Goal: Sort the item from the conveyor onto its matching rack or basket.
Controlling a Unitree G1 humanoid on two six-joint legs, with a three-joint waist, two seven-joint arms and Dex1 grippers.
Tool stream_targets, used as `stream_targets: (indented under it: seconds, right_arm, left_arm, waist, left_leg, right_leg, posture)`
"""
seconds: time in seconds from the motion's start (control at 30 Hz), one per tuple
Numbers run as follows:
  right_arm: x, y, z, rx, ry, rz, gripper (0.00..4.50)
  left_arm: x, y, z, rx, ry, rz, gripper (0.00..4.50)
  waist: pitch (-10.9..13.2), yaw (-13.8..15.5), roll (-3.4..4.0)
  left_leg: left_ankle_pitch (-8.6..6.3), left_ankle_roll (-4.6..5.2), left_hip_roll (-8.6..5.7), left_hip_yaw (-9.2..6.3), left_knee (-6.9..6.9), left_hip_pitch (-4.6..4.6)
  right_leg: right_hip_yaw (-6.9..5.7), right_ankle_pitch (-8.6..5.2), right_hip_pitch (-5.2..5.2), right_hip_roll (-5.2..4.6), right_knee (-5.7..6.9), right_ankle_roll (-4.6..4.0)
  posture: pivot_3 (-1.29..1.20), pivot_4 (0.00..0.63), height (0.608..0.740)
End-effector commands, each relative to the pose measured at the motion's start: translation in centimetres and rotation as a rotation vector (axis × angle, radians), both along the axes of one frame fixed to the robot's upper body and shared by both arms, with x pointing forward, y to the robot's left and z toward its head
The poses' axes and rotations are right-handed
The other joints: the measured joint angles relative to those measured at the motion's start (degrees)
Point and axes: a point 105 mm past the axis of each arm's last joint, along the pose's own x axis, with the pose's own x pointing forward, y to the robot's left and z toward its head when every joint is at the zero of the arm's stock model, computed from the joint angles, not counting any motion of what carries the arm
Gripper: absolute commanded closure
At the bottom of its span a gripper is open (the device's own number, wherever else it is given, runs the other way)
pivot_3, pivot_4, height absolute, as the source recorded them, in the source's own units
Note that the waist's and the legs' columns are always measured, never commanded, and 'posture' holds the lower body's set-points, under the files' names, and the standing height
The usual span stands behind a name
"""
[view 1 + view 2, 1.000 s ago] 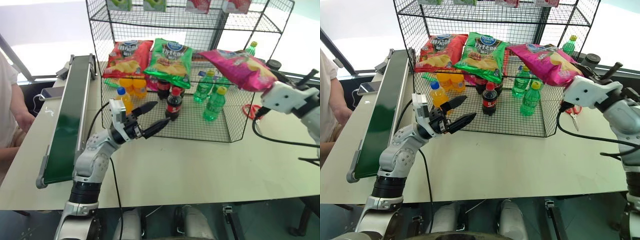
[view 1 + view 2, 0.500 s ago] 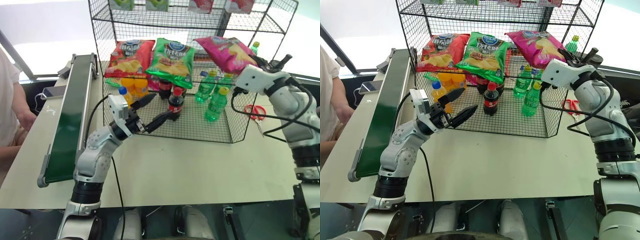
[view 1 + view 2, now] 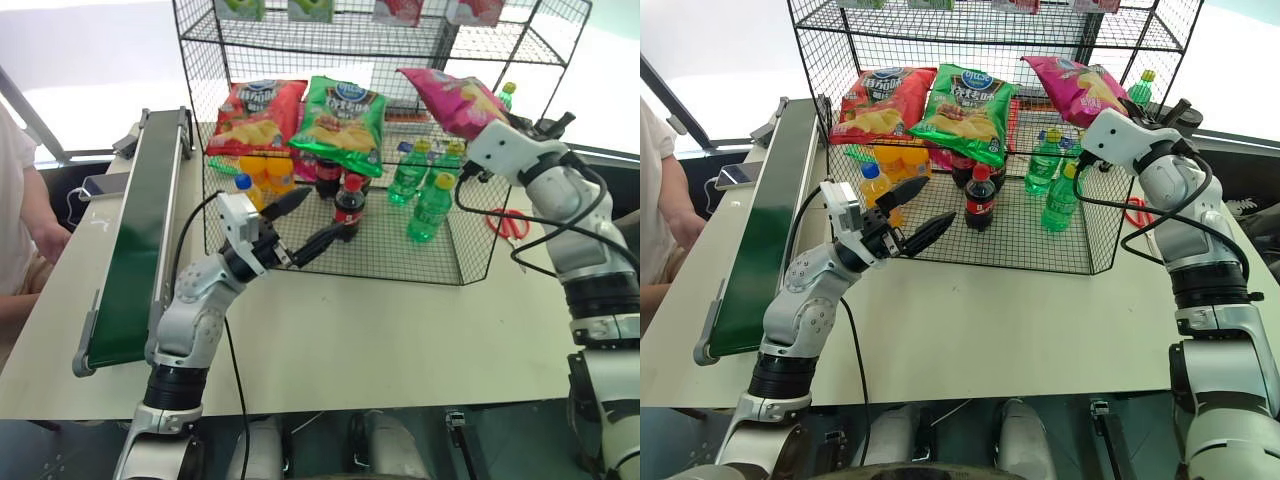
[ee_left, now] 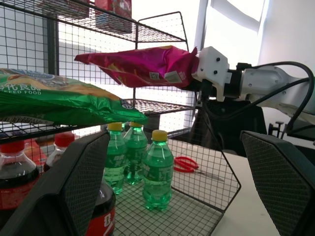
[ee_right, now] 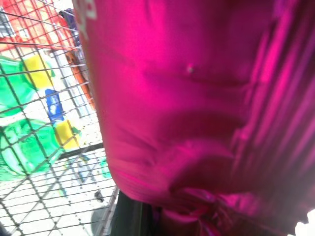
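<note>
The item, a shiny magenta-pink chip bag, hangs tilted over the right part of the rack's middle tier, beside a green chip bag. My right gripper is shut on the bag's near end. In the left wrist view the item is held clear above the wire shelf. The tall black wire rack stands at the table's back. My left gripper is open and holds nothing in front of the rack's lowest tier. The dark-green conveyor runs along the left with its belt bare.
A red chip bag lies left of the green one. Green bottles, cola bottles and orange bottles stand on the lowest tier. Red scissors lie right of the rack. A person sits past the conveyor.
My right gripper has carried the pink bag forward and inward to the rack's middle tier, and the bag now tilts up. The left arm has stayed in place, open.
</note>
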Motion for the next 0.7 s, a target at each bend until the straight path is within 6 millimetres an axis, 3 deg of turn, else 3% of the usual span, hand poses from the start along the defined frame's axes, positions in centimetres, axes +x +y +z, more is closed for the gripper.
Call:
stream_targets:
  seconds: [0.03, 0.1, 0.27, 0.33, 0.7]
  right_arm:
    - [-0.1, 0.1, 1.9, 0.06, -0.042, 0.023, 3.36]
    - [-0.1, 0.0, 1.9, 0.062, -0.041, 0.023, 2.63]
    - [-0.3, 0.5, 2.3, 0.123, -0.017, 0.083, 0.07]
    - [-0.5, 1.0, 2.3, 0.209, 0.01, 0.134, 0.02]
    - [-2.2, 3.5, 2.0, 0.286, 0.058, 0.327, 0.02]
  left_arm:
    - [-0.3, -0.2, 0.7, -0.013, -0.041, -0.001, 0.0]
    - [-0.3, -0.2, 0.5, -0.012, -0.04, -0.001, 0.0]
    - [-0.3, -0.2, 0.2, -0.005, -0.037, 0.0, 0.0]
    - [-0.3, -0.2, 0.1, -0.003, -0.035, 0.002, 0.0]
    - [-0.4, -0.6, -0.4, 0.019, -0.037, -0.005, 0.0]
  waist:
    - [0.0, 0.0, 0.0]
    - [0.0, -0.1, 0.0]
    - [0.0, -0.2, 0.0]
    - [0.0, -0.4, 0.0]
    - [0.0, -0.9, 0.0]
  left_leg:
    - [0.0, 0.0, 0.0, 0.01, 0.0, 0.0]
    - [0.0, 0.0, 0.0, 0.0, 0.0, 0.0]
    - [0.0, 0.0, 0.0, 0.0, 0.0, 0.01]
    - [0.0, 0.0, 0.01, 0.0, 0.0, 0.01]
    - [-0.01, 0.01, 0.02, -0.06, -0.02, 0.0]
  right_leg:
    - [0.0, 0.0, 0.0, 0.0, 0.0, 0.0]
    - [0.0, 0.0, 0.0, 0.0, 0.0, 0.0]
    - [0.0, 0.0, 0.0, 0.0, 0.01, 0.0]
    - [-0.01, 0.0, 0.0, 0.01, 0.01, 0.0]
    - [-0.03, 0.01, 0.01, 0.01, 0.01, 0.0]
  posture:
    - [0.0, 0.15, 0.74]
    - [0.0, 0.15, 0.74]
    - [0.0, 0.15, 0.74]
    - [0.0, 0.15, 0.74]
    - [0.0, 0.15, 0.74]
